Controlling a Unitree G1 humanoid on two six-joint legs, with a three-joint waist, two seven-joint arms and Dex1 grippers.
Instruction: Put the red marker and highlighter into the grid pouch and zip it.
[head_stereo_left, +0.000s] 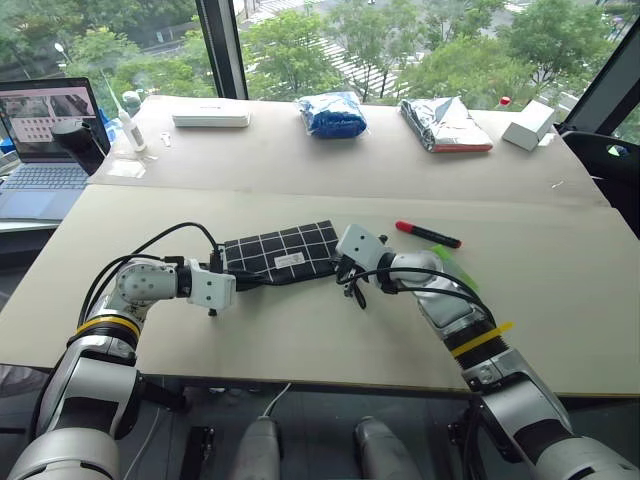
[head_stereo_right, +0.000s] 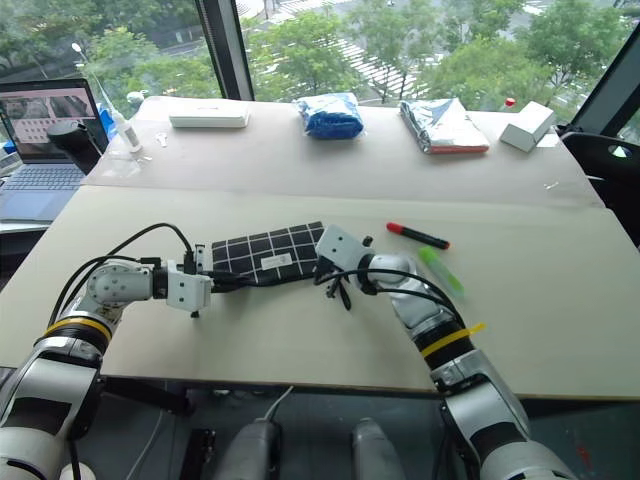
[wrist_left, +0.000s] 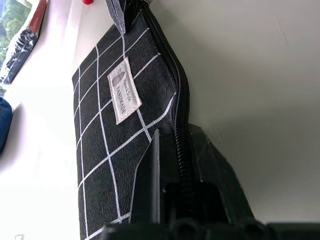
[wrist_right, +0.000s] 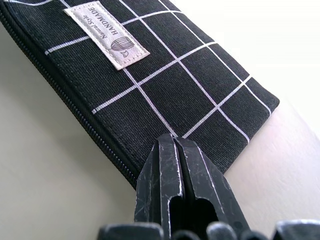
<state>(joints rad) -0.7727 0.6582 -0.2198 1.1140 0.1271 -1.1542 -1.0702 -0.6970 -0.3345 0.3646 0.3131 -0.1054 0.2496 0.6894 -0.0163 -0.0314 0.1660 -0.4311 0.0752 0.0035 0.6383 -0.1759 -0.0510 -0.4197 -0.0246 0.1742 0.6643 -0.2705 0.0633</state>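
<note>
The grid pouch (head_stereo_left: 283, 252) lies flat near the middle of the table, label (wrist_left: 122, 91) up. My left gripper (head_stereo_left: 243, 277) is shut on the pouch's left end, its fingers (wrist_left: 148, 183) clamped on the zipper edge (wrist_left: 181, 107). At the right end my right gripper (head_stereo_left: 338, 262) is shut with nothing between its fingers. To the right of the pouch the red marker (head_stereo_left: 428, 234) lies on the table beyond my right arm. The green highlighter (head_stereo_right: 440, 268) lies just past that arm, partly hidden by it.
Along the far side of the table sit a laptop (head_stereo_left: 45, 130), a small bottle (head_stereo_left: 131, 125), a flat white box (head_stereo_left: 211, 118), a blue bag (head_stereo_left: 332, 113), a silver bag (head_stereo_left: 445, 124) and a white block (head_stereo_left: 527, 125). Bare tabletop (head_stereo_left: 560, 290) stretches to the right.
</note>
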